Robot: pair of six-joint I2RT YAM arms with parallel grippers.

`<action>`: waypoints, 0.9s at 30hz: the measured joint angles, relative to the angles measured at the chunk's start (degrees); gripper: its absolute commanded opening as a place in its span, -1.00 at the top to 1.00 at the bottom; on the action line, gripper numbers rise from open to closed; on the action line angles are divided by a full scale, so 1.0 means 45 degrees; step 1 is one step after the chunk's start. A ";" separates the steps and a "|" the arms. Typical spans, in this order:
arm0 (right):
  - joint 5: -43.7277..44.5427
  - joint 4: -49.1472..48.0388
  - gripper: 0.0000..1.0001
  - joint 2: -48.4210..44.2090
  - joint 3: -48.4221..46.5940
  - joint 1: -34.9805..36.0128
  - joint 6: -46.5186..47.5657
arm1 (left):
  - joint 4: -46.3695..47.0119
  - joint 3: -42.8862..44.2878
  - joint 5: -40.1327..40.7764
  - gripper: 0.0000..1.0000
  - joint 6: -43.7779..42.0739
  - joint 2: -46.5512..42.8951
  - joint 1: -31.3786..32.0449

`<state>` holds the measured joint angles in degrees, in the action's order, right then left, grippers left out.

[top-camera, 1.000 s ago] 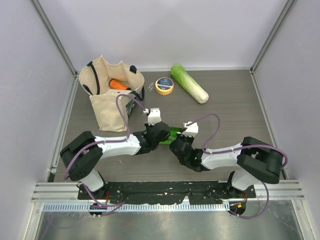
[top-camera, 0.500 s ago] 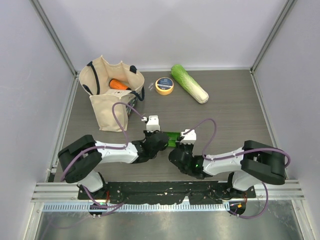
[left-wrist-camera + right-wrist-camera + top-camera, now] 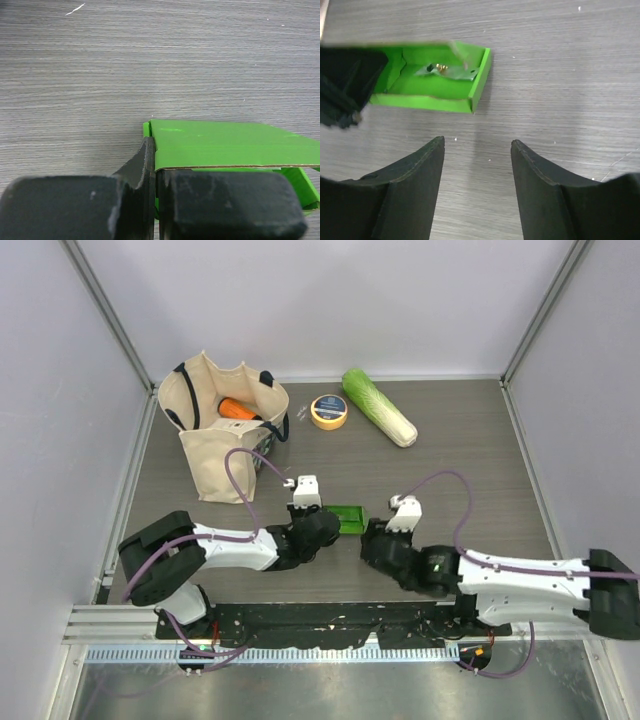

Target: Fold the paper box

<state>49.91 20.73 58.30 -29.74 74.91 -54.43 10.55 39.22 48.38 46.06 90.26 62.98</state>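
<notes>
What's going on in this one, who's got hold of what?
The left end effector is shut on one end wall of the green paper box, which lies on the table shaped as an open tray. The right end effector is open and hangs just short of the box without touching it. The bag, tape and cabbage sit at the back, out of play.
</notes>
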 measured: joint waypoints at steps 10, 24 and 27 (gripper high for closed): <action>-0.7422 0.0787 -0.29 -0.1996 -0.1219 -0.6275 -0.4503 | -0.0510 0.0393 0.0461 1.00 0.0024 0.0282 0.0219; -0.9656 -0.0029 0.10 0.2045 -0.2890 -0.6431 -1.0161 | -0.0869 0.0520 0.0869 1.00 0.0058 0.0389 0.0491; -0.9539 -0.0204 0.14 0.2171 -0.2890 -0.6450 -1.0676 | -0.0903 0.0520 0.0933 1.00 0.0058 0.0389 0.0539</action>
<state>6.98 19.81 68.07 -42.74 45.89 -102.48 6.48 41.56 52.58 46.33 92.01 65.41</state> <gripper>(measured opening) 0.449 0.027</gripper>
